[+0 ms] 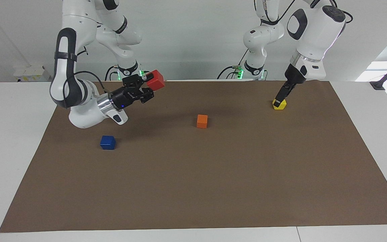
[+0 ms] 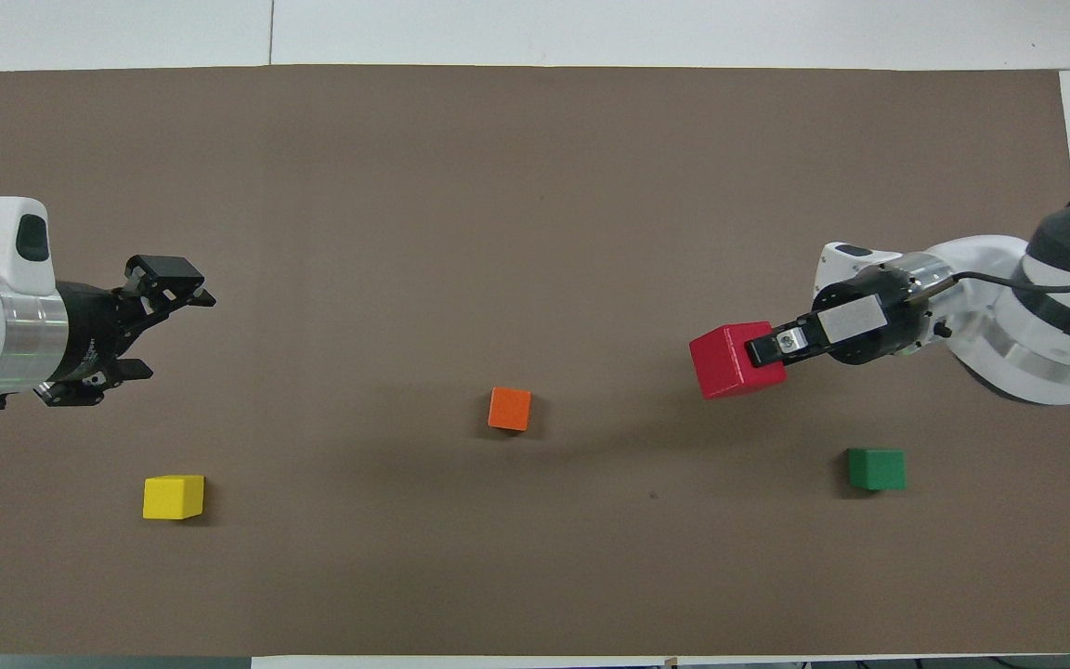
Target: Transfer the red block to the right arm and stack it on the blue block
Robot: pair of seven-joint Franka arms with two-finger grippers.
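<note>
Brown matting [image 1: 213,174] covers the worktop. We see the right end effector [image 1: 148,86] clamped on the red block [image 1: 156,80], held aloft over the mat, presumably ready for carrying to the blue block [image 1: 108,142] lying below. Left end effector [image 1: 280,98], fingers apart and empty, hangs over the yellow block [image 1: 281,105], out of the way.

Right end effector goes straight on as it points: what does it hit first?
Likely nothing: the right end effector, gripping the red block, points slightly upward, over the orange block; depth unclear.
</note>
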